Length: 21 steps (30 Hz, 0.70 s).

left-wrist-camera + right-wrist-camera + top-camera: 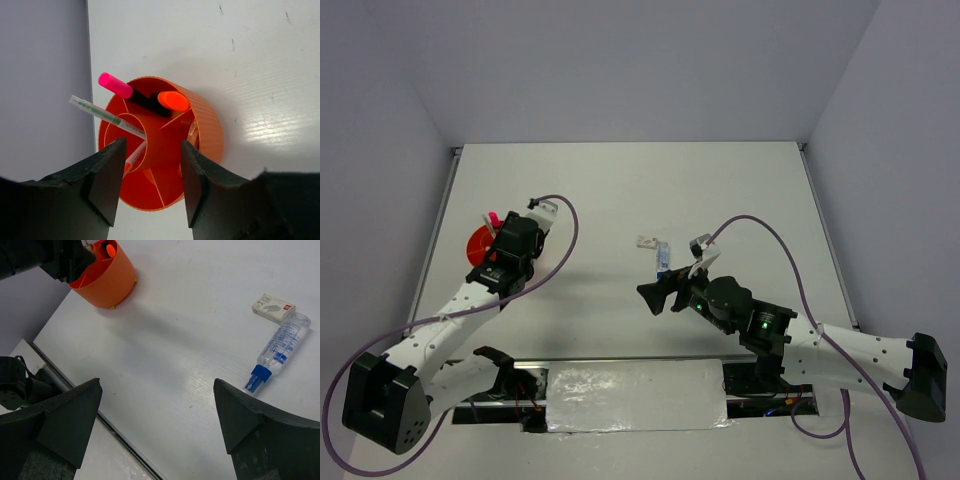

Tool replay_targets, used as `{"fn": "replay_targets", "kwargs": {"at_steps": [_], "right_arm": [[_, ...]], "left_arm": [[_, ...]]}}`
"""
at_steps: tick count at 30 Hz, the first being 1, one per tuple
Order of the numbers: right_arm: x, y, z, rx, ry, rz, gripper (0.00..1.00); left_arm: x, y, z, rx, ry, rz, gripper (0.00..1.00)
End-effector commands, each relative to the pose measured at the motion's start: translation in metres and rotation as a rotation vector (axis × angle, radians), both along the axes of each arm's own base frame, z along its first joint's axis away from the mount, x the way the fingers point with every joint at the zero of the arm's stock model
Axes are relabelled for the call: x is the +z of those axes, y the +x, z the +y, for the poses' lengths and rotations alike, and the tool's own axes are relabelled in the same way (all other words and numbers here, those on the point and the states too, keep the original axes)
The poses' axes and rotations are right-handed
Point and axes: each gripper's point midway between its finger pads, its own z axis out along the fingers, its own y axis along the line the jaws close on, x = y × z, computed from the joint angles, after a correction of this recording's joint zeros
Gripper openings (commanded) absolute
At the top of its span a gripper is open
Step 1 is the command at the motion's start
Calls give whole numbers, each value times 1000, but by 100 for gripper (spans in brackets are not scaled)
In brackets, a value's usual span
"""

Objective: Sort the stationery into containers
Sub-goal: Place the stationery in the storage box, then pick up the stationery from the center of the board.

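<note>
The round orange tub with divider compartments stands at the table's left; it also shows in the top view and the right wrist view. It holds a pink-capped highlighter, an orange-capped highlighter, a thin clear pen and an orange-tipped pen. My left gripper is open and empty just above the tub. A white block and a clear blue-capped bottle lie mid-table. My right gripper is open and empty, near and in front of them.
The table's near edge with a metal strip runs below my right gripper. A shiny sheet lies between the arm bases. Grey walls stand on both sides; the tub is close to the left wall.
</note>
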Motion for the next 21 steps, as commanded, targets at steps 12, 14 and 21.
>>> {"fn": "replay_targets", "kwargs": {"at_steps": [12,14,21], "right_arm": [[-77,56,-31,-269,-349,353,100],[-94,62,-35,-294,-421,390,100],[-119,82,-30,-351,-494,439,96]], "left_arm": [[73,-29,-51,85,-681,-96,99],[75,-38,-63,10,-734,-85,99],[102,-61,-66,-120,-805,-221,99]]}}
